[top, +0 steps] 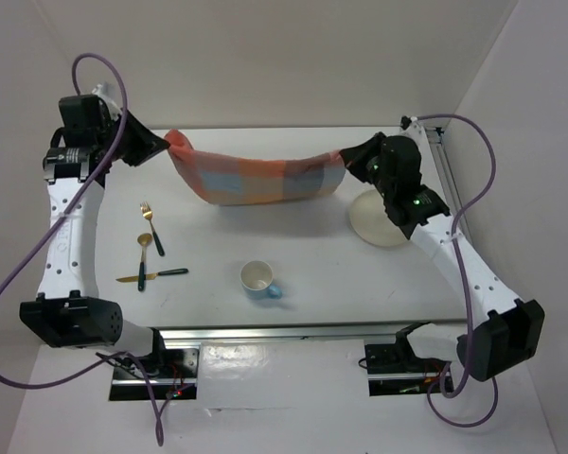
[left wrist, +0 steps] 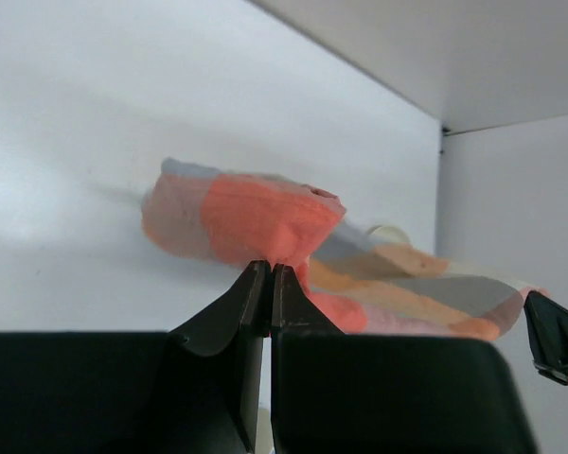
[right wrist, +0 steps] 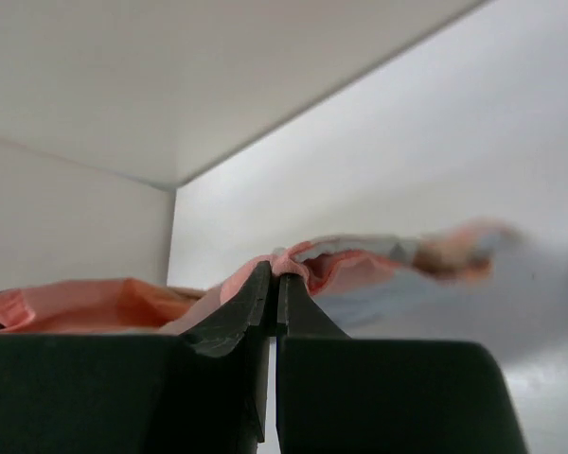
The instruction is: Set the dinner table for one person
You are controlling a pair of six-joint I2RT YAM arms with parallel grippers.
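The orange-grey-blue checked cloth mat (top: 256, 178) hangs stretched between both grippers above the far part of the white dinner table (top: 293, 248). My left gripper (top: 167, 144) is shut on the mat's left corner (left wrist: 265, 222). My right gripper (top: 345, 159) is shut on its right corner (right wrist: 308, 270). A white plate (top: 374, 220) lies at the right, partly under the right arm. A white cup with a blue handle (top: 259, 279) stands near the front middle. A fork (top: 150, 225), a spoon (top: 144, 255) and a knife (top: 153, 275) lie at the left.
White walls close in the table at the back and sides. An aluminium rail (top: 293, 331) runs along the near edge. The right arm's finger (left wrist: 559, 340) shows at the right edge of the left wrist view.
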